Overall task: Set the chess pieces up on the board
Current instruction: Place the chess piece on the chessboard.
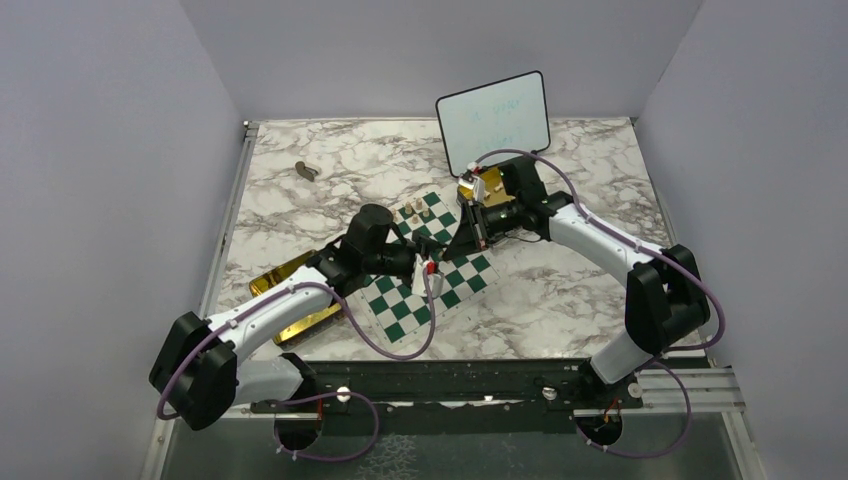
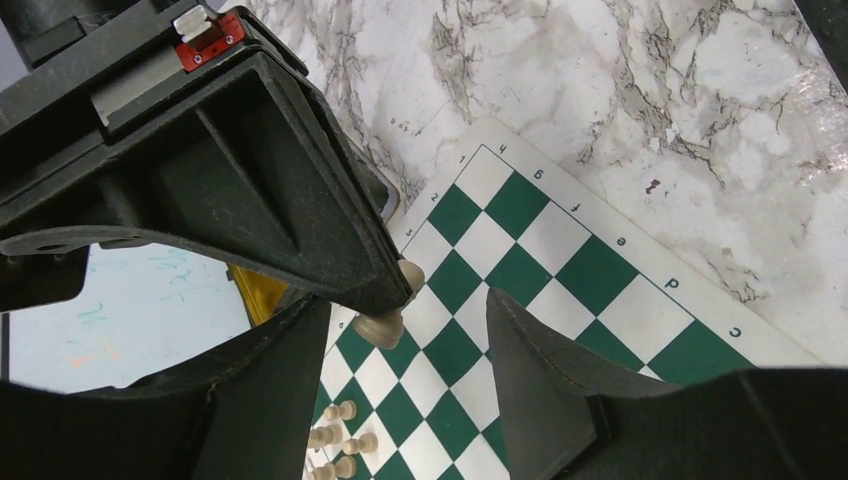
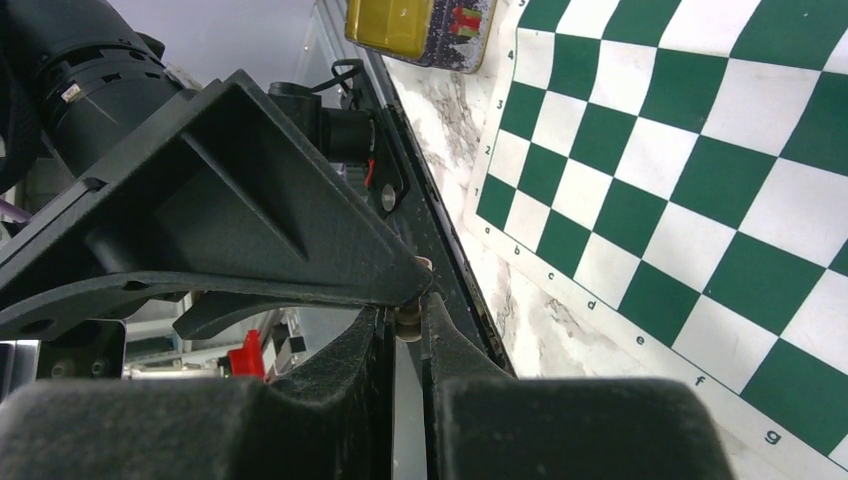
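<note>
The green and white board (image 1: 455,280) lies mid-table. My right gripper (image 1: 463,238) hangs over it, shut on a pale beige chess piece (image 3: 409,326) pinched at its fingertips (image 3: 440,330). In the left wrist view that piece (image 2: 383,318) hangs tilted above the board (image 2: 600,270), under the right gripper's black finger. My left gripper (image 2: 405,300) is open, one finger on each side of the held piece, not touching it. Several pale pawns (image 2: 340,440) stand together on the board's far squares (image 1: 416,212).
A framed whiteboard (image 1: 494,120) stands behind the board. One gold tin (image 1: 478,186) lies by the board's far corner, and two more (image 1: 281,272) (image 1: 310,322) lie left of it. A small dark object (image 1: 306,170) lies far left.
</note>
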You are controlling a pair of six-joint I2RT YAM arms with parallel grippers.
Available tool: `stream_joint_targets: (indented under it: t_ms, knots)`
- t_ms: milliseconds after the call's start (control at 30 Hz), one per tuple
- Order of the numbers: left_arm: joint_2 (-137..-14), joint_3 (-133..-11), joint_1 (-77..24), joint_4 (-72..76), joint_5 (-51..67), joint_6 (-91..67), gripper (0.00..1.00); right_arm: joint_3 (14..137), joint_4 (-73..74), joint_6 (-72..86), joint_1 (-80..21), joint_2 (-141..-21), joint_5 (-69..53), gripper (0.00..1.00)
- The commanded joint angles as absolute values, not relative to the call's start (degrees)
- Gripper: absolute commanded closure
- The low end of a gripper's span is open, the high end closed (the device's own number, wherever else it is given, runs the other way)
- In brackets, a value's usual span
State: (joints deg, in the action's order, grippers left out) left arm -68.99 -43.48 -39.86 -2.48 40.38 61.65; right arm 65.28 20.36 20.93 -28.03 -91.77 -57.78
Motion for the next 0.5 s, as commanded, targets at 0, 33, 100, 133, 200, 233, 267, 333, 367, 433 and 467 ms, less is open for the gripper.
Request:
stream_joint_targets:
  t_ms: [0, 33, 100, 133, 200, 233, 267, 333, 367, 433, 467]
  knots:
    - [-70.22, -45.24, -40.51, -2.89, 40.91, 63.46, 0.43, 64.96, 19.22, 21.36, -28.53, -90.48, -59.78, 0.9]
    - [-70.41, -45.33, -40.52, -2.85, 41.02, 63.46, 0.44, 65.15, 19.39, 21.42, -28.48, -90.47, -59.83, 0.9]
    - [-70.7, -45.46, -40.51, -2.89, 41.13, 63.28, 0.48, 65.3, 19.28, 21.8, -28.53, -90.34, -59.69, 0.9]
    - [-70.83, -45.55, -40.52, -2.9, 41.12, 63.09, 0.5, 65.36, 19.2, 22.0, -28.56, -90.35, -59.61, 0.9]
    - [-70.85, -45.72, -40.52, -2.9, 41.13, 62.43, 0.54, 65.47, 19.31, 22.06, -28.48, -90.11, -59.14, 0.9]
    - [-70.96, -45.77, -40.47, -2.9, 41.13, 61.88, 0.56, 65.43, 19.34, 22.13, -28.5, -89.96, -58.8, 0.9]
    - [-71.04, -45.89, -40.51, -2.9, 41.06, 61.46, 0.59, 65.4, 19.27, 22.21, -28.53, -89.87, -58.79, 0.9]
    - [-71.14, -45.73, -40.47, -2.75, 40.52, 61.05, 0.65, 65.39, 19.14, 22.48, -28.48, -89.82, -58.78, 0.89]
    - [-71.23, -45.72, -40.51, -2.57, 40.11, 60.67, 0.68, 65.56, 19.16, 22.73, -28.51, -89.7, -58.39, 0.89]
    - [-71.5, -45.76, -40.51, -1.51, 38.83, 57.97, 0.75, 65.61, 18.96, 23.56, -28.5, -88.94, -56.22, 0.86]
    - [-71.72, -45.97, -40.47, -0.97, 37.84, 55.71, 0.77, 65.38, 18.32, 24.27, -28.49, -88.36, -55.27, 0.85]
